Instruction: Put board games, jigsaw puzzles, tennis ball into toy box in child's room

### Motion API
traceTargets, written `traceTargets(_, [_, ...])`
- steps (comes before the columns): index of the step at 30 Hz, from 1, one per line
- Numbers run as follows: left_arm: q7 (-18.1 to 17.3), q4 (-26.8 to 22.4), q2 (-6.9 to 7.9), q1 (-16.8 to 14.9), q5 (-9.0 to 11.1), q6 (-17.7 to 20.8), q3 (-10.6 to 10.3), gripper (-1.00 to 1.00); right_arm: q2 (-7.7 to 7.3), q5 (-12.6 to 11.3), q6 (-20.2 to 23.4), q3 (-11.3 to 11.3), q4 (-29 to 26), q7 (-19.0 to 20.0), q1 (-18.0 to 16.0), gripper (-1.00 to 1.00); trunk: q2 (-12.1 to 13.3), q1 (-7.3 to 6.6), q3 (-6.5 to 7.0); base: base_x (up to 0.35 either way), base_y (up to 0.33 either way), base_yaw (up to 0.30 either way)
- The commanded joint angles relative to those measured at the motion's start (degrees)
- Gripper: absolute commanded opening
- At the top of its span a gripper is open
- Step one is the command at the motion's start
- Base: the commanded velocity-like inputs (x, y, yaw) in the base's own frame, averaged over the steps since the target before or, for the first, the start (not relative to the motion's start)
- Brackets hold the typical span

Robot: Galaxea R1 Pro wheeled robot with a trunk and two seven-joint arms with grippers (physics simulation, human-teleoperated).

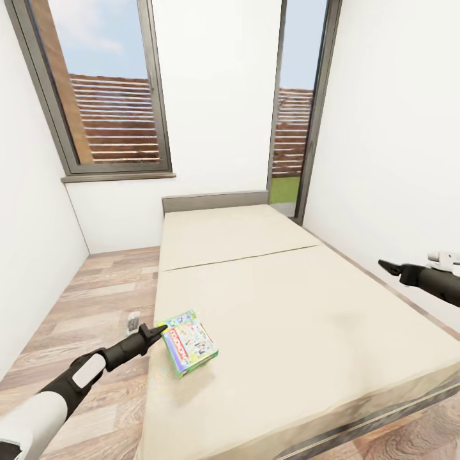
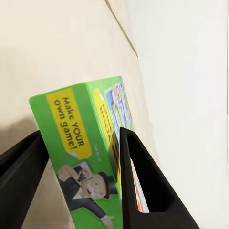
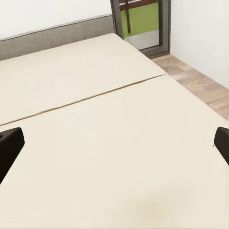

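The left gripper (image 1: 155, 332) is clamped on the green-white board game (image 1: 189, 341) – its fingers (image 2: 143, 186) flank the box's edge – at the bed's (image 1: 306, 306) seven o'clock corner. At three o'clock, the right gripper (image 1: 387, 266) hovers, fingers spread wide.

Bed (image 1: 306, 300) top lies open beyond the green board game (image 1: 188, 342).
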Motion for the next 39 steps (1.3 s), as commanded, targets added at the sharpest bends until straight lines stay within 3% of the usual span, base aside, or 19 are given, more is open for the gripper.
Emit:
traceTargets(1, [0.1, -0.9, -0.38, 0.1, 0.5, 0.9, -0.3, -1.00, 0.03, 0.5, 0.0, 0.0, -0.2, 0.7, 0.3, 1.00, 0.0, -0.01, -0.06, 0.000, 0.000, 0.000])
traceTargets(4, [1.3, -10.5, -1.56, 3.4, 0.5, 3.1, -0.3, -1.00, 0.14, 0.3, -0.2, 0.1, -1.6, 1.3, 1.1, 1.00, 0.0, -0.01, -0.06, 0.000, 0.000, 0.000])
traceTargets(5, [3.1, -19.0, -1.95, 6.9, 0.6, 3.3, -0.2, -1.00, 0.15, 0.3, 0.2, 0.1, -2.3, 1.3, 1.4, 1.00, 0.0, -0.01, -0.06, 0.000, 0.000, 0.000])
traceTargets(7, [5.4, -22.7, -2.06, 8.2, 0.8, 3.4, -0.1, -1.00, 0.15, 0.3, 0.5, 0.1, -2.5, 1.3, 1.5, 1.00, 0.0, -0.01, -0.06, 0.000, 0.000, 0.000])
traceTargets(8, [18.9, -36.3, -2.38, 13.0, 1.9, 3.5, 0.0, -1.00, 0.16, 0.2, 1.4, 0.2, -2.8, 1.4, 1.5, 1.00, 0.0, -0.01, -0.06, 0.000, 0.000, 0.000])
traceTargets(9, [24.6, -42.1, -2.41, 14.9, 3.8, 3.6, -0.1, -1.00, 0.16, 0.2, 1.5, 0.2, -2.9, 1.4, 1.6, 1.00, 0.0, -0.01, -0.06, 0.000, 0.000, 0.000])
traceTargets(13, [28.6, -46.7, -2.50, 16.2, 5.3, 4.1, -0.3, -1.00, 0.16, 0.2, 1.6, 0.2, -3.3, 1.4, 1.8, 1.00, 0.0, -0.01, -0.06, 0.000, 0.000, 0.038])
traceTargets(17, [30.7, -47.2, -2.76, 16.4, 6.0, 4.2, -0.3, -1.00, 0.16, 0.2, 1.7, 0.2, -3.5, 1.4, 1.8, 1.00, 0.0, -0.01, -0.06, 0.000, 0.000, 0.224])
traceTargets(21, [34.8, -49.3, -3.27, 17.2, 8.7, 4.4, -0.2, -1.00, 0.16, 0.2, 1.8, 0.7, -3.5, 1.4, 1.9, 1.00, 0.0, -0.01, -0.06, 0.000, 0.000, 0.275])
traceTargets(22, [37.2, -51.2, -3.37, 17.9, 10.2, 4.8, -0.2, -1.00, 0.16, 0.2, 1.8, 1.5, -3.6, 1.4, 1.9, 1.00, 0.0, -0.01, -0.06, 0.000, 0.000, 0.288])
traceTargets(24, [39.9, -54.2, -3.41, 19.0, 11.4, 5.0, -0.2, -1.00, 0.16, 0.2, 1.8, 2.3, -3.6, 1.4, 1.9, 1.00, 0.8, -0.45, 0.30, 0.000, 0.000, 0.290])
traceTargets(25, [42.5, -58.0, -3.43, 20.3, 11.9, 5.2, -0.2, -1.00, 0.18, 0.2, 1.8, 3.2, -3.6, 1.4, 2.0, 1.00, 1.2, -0.67, 0.48, 0.000, 0.000, 0.293])
traceTargets(28, [47.6, -65.0, -3.44, 22.7, 12.5, 5.2, -0.2, -1.00, 0.22, 0.2, 1.9, 5.0, -3.6, 1.4, 2.7, 1.00, 2.4, -1.33, 1.02, 0.000, 0.000, 0.295])
traceTargets(31, [51.6, -68.9, -3.52, 24.1, 12.6, 5.2, -0.2, -1.00, 0.24, 0.1, 1.9, 6.7, -3.6, 1.4, 3.3, 1.00, 3.6, -1.99, 1.52, 0.000, 0.000, 0.272])
traceTargets(39, [52.7, -68.7, -3.54, 24.6, 12.9, 5.5, -0.2, -1.00, 0.19, -0.1, 1.9, 8.8, -3.9, 1.4, 4.8, 1.00, 6.8, -3.74, 2.66, 0.000, 0.000, 0.204])
